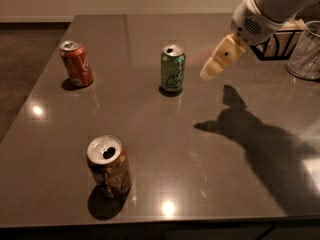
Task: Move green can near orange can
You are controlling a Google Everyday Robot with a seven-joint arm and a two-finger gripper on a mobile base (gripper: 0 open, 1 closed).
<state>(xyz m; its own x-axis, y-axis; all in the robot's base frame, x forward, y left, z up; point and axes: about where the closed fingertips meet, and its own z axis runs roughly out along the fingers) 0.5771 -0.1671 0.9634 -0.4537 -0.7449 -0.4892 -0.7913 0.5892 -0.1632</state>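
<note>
The green can [173,68] stands upright near the middle of the dark table, with a dark logo and a silver top. The orange can [109,166] stands near the table's front edge at the left, dull orange-brown and dented. My gripper [214,66] hangs above the table just right of the green can, a short gap away, on the white arm [270,9] that comes in from the upper right. It holds nothing.
A brighter red can [77,64] stands at the back left. A black wire basket [280,39] and a clear glass [306,51] stand at the right edge. The grey table [200,149] ends at the front, with dark floor to the left.
</note>
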